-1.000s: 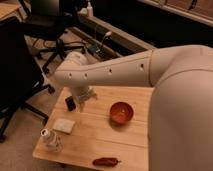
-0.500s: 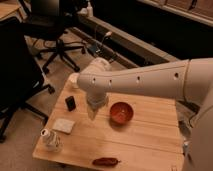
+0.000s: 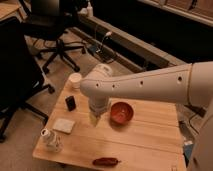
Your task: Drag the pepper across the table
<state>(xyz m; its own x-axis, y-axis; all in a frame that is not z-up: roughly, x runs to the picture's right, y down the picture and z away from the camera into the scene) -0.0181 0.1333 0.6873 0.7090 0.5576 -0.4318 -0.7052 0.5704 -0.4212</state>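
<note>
The pepper (image 3: 106, 161) is small, dark red and elongated; it lies near the front edge of the light wooden table (image 3: 150, 137). My gripper (image 3: 95, 119) hangs from the white arm over the middle of the table. It is just left of the red-orange bowl (image 3: 121, 112) and well behind the pepper, apart from it.
On the table's left part are a black small object (image 3: 70, 103), a white cup (image 3: 75, 80), a white flat square (image 3: 64, 125) and a small pale bottle (image 3: 50, 139). Office chairs (image 3: 52, 30) stand on the floor at the left and behind.
The arm has swung to the right over the table. The gripper has moved from near the black object to beside the bowl. The pepper has not moved.
</note>
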